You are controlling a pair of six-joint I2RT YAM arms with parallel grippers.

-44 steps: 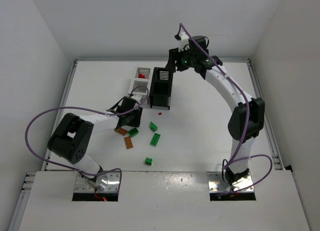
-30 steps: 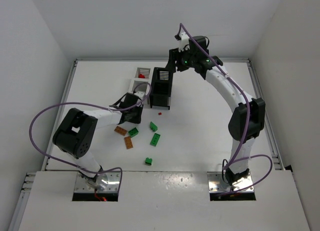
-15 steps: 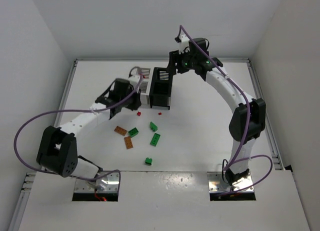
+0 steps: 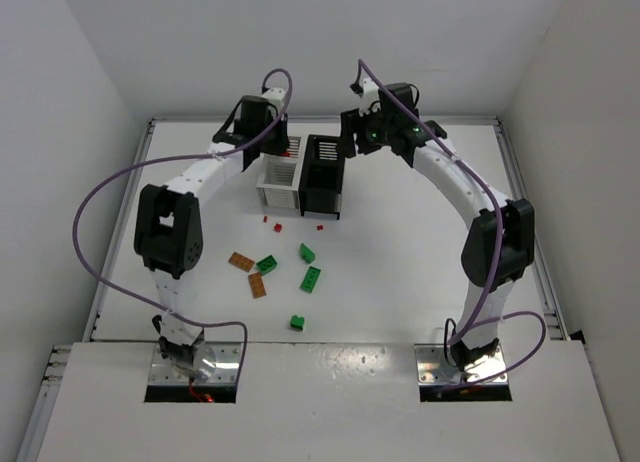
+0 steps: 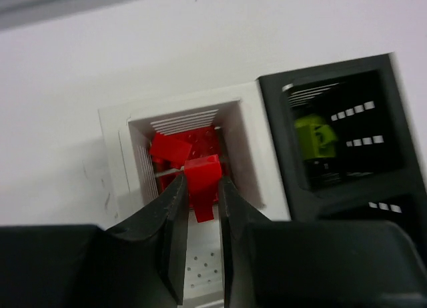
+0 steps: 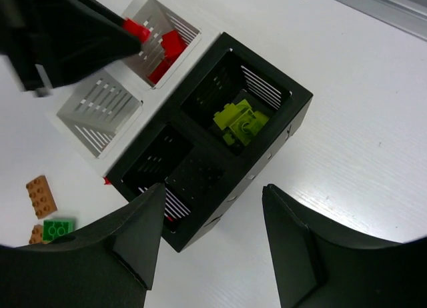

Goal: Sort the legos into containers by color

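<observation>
White walls (image 4: 80,82) enclose a white table (image 4: 400,252). The black bin (image 4: 322,177) holds yellow-green legos (image 6: 240,121), and the white bin (image 5: 133,138) at its 10 o'clock holds red legos (image 5: 170,148). Loose legos (image 4: 311,278) lie at 6 o'clock. The left gripper (image 5: 200,185) pinches a red brick (image 5: 202,175) over the white bin, while the right gripper (image 6: 212,191) gapes empty.

Listed: red brick (image 5: 202,175), smooth glossy plastic; yellow-green bricks (image 6: 239,119), smooth plastic with a slight sheen; orange-brown brick (image 6: 40,195), plastic, studded; white bin (image 5: 113,155), slatted matt plastic; black bin (image 6: 263,171), slatted plastic, satin; left gripper (image 5: 199,188), matt black plastic; table (image 6: 360,141), white, matt, smooth.
</observation>
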